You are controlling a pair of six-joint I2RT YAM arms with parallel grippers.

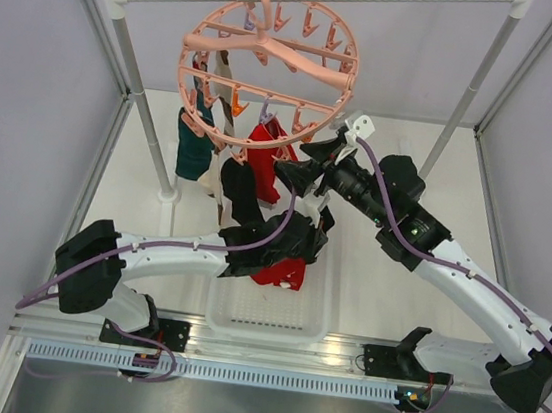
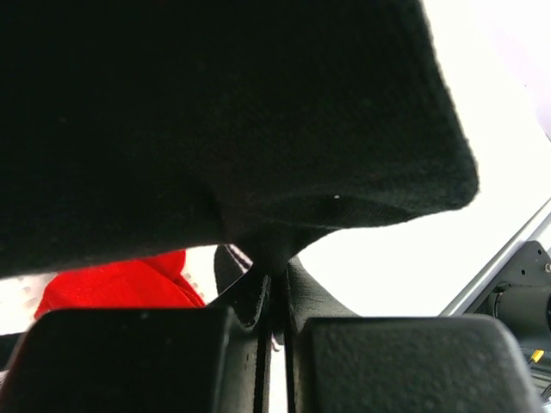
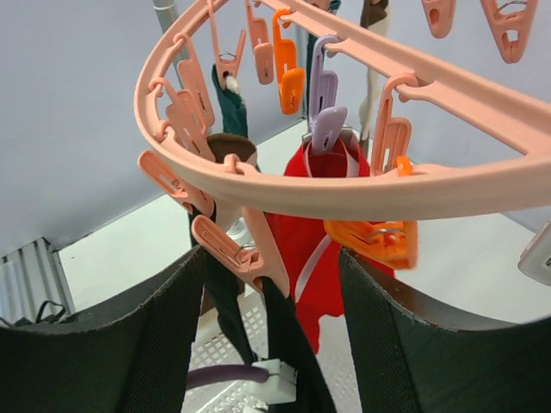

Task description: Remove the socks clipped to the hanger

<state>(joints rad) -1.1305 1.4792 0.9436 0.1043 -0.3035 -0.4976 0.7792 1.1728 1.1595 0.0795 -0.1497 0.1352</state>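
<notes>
The salmon-pink hanger hangs by its hook from the metal rail. Under it hang a teal sock, a beige sock, a red sock and a black sock. My left gripper is shut on the lower end of the black sock, pinched between its jaws. My right gripper is open at the ring's near rim. In the right wrist view its fingertips flank a pink clip that still holds the black sock. The red sock hangs behind it.
A white perforated basket stands between the arm bases, with a loose red sock in it, which also shows in the left wrist view. The rail's uprights stand left and right. Several empty clips dangle from the ring.
</notes>
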